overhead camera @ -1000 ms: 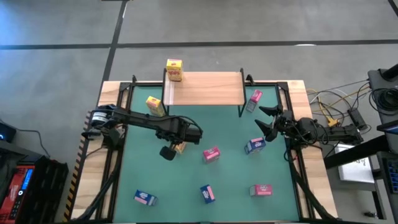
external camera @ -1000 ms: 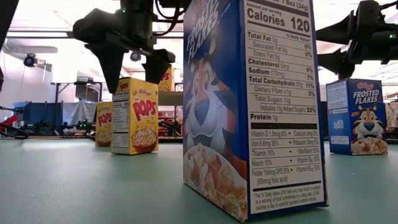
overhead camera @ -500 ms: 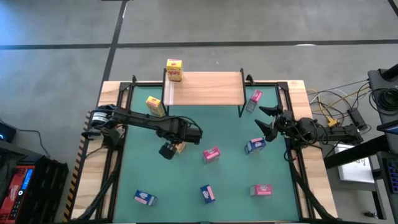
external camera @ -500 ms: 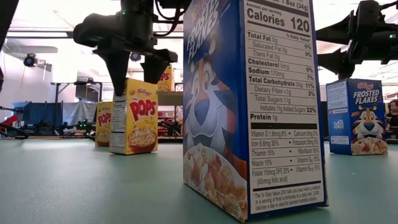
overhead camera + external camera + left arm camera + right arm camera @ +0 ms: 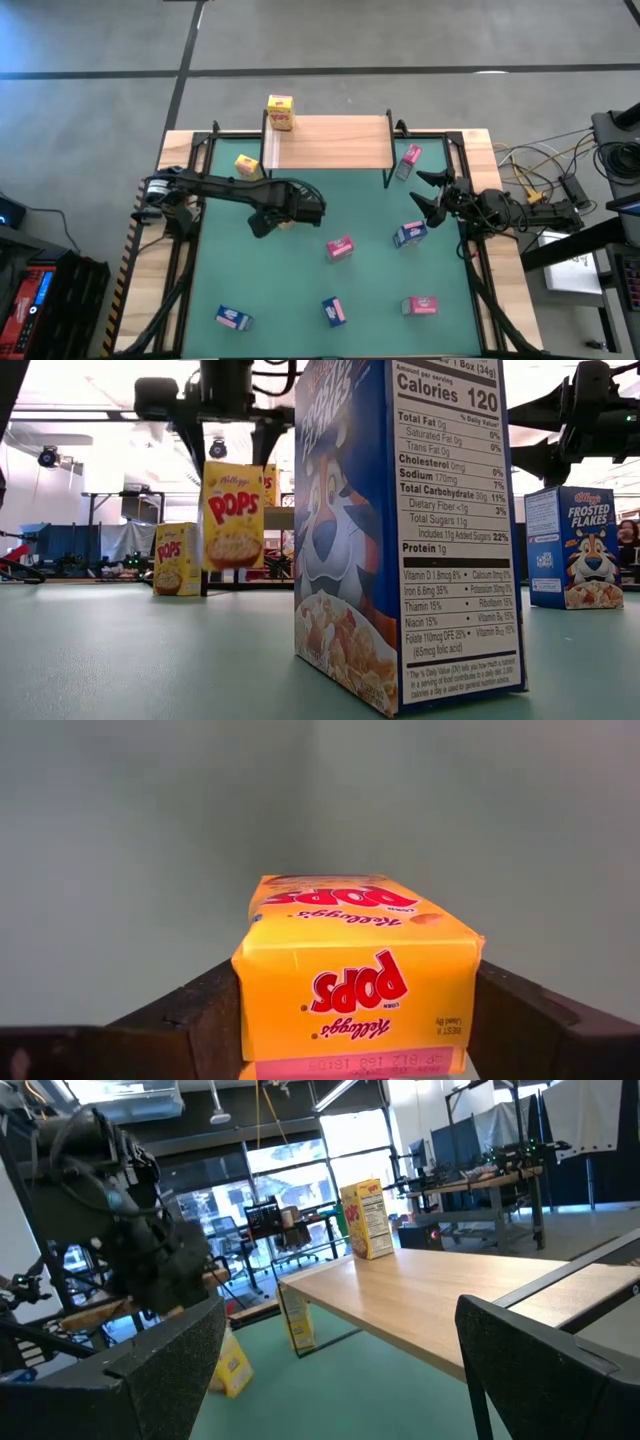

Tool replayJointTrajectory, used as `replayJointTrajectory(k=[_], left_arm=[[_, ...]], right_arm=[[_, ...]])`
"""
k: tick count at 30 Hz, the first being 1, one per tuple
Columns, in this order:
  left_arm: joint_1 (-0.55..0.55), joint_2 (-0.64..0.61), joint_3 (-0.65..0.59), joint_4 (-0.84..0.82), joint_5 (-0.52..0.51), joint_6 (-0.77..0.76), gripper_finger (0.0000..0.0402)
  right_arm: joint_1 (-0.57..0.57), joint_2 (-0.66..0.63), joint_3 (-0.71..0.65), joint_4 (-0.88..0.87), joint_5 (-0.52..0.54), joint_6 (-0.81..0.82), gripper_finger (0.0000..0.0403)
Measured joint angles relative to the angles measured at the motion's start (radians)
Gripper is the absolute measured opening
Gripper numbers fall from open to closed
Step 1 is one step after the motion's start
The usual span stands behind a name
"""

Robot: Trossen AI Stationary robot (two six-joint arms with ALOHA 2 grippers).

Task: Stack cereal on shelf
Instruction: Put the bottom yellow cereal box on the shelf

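A yellow cereal box [image 5: 233,515] hangs just above the green mat, with my left gripper [image 5: 272,216] shut on it over the mat's left middle. Another yellow box [image 5: 247,166] stands on the mat near the shelf's left legs. A further yellow box [image 5: 280,112] stands on the far left corner of the shelf [image 5: 330,142], a light wood board on black legs at the far edge. My right gripper [image 5: 425,196] waits open at the table's right side, holding nothing. My left gripper pinches the yellow box by its two narrow sides, near its top end [image 5: 248,1015], one finger [image 5: 190,1020] on each side. The fingers come from above, pointing steeply down. The box hangs upright below them, clear of the mat, its front toward the near edge.
Pink boxes [image 5: 408,160] [image 5: 340,247] [image 5: 420,305] and blue boxes [image 5: 410,234] [image 5: 233,318] [image 5: 334,311] are scattered over the mat. One blue box [image 5: 400,530] stands right before the low camera. The shelf top right of its yellow box is bare wood.
My left gripper, open astride the yellow box a second ago, has shut on its sides. It has then risen and rolled. The box has left the mat and turned with it, its front now facing the near edge.
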Motion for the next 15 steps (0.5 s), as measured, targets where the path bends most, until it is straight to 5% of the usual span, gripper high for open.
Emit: replayJointTrajectory(k=[15], left_arm=[[0.116,-0.002,0.256,-0.182,-0.105,0.454,0.0278]], right_arm=[[0.0,0.0,0.0,0.0,0.0,0.0,0.0384]])
